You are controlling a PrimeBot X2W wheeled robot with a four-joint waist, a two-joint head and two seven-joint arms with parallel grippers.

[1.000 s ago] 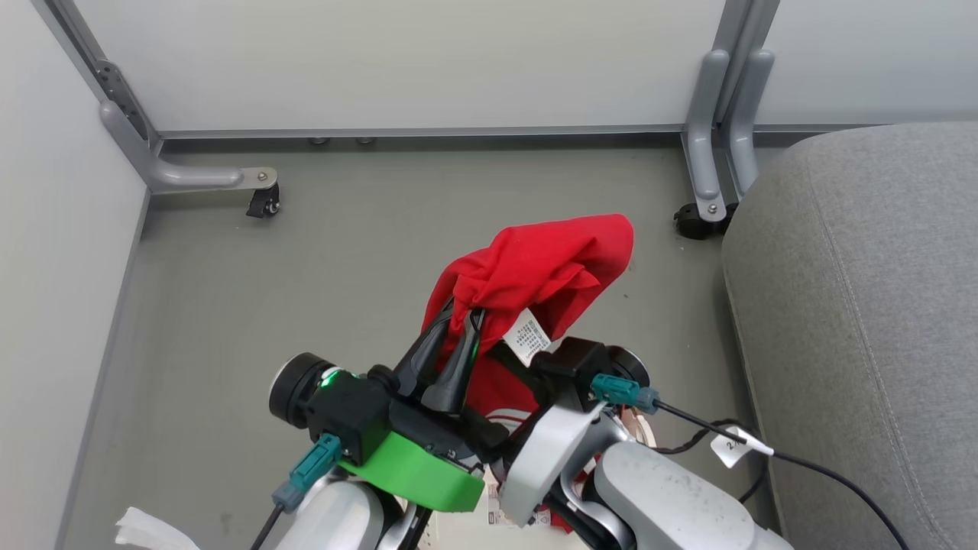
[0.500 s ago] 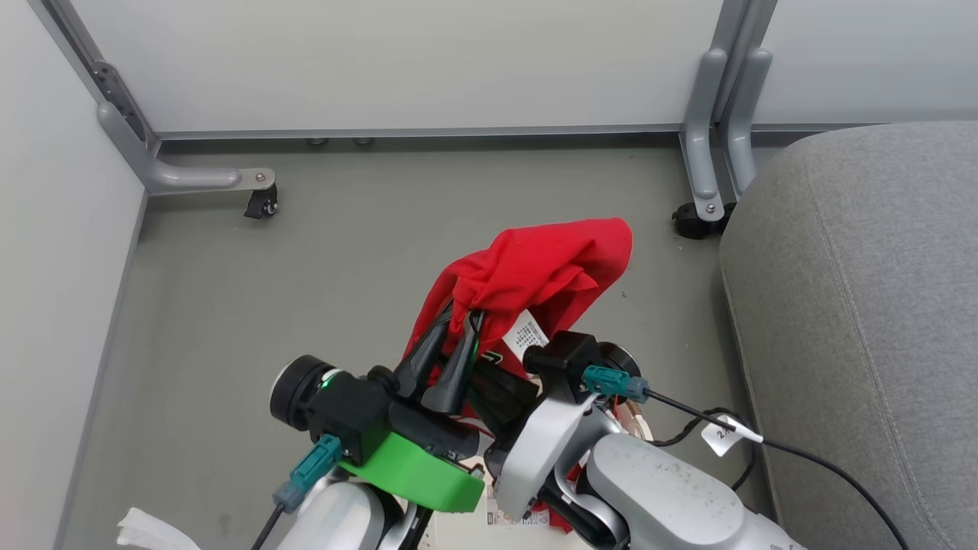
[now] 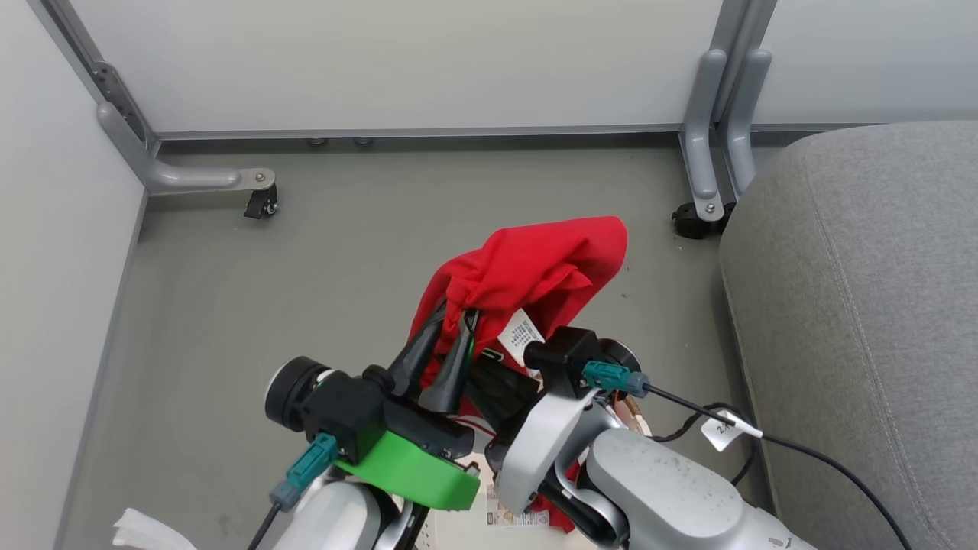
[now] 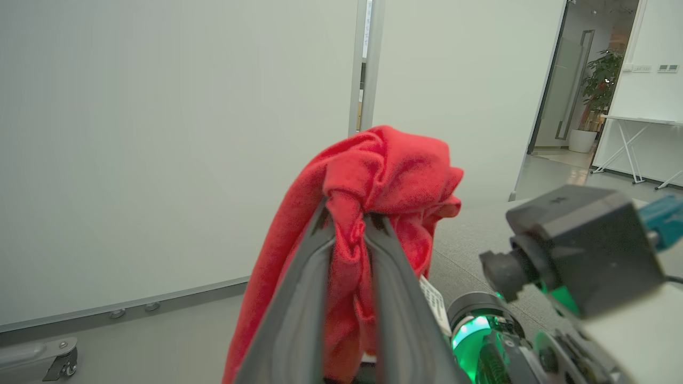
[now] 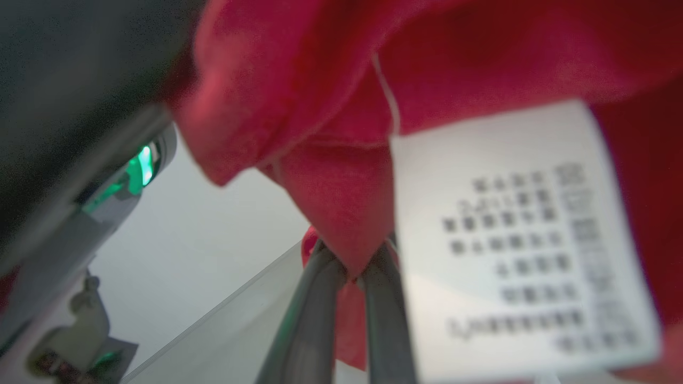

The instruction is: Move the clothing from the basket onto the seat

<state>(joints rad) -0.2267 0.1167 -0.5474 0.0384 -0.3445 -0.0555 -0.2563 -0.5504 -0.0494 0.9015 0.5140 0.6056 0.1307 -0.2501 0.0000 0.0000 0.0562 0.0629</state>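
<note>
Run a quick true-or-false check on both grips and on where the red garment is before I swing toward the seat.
1. The left gripper has its jaws shut on the red garment. True.
2. The garment lies on the grey seat. False: it is held up over the floor, apart from the seat.
3. The right gripper pinches a fold of red fabric beside the care label. True.
4. The label is red. False: it is white with dark print.
5. The seat is on the robot's right. True.
</note>
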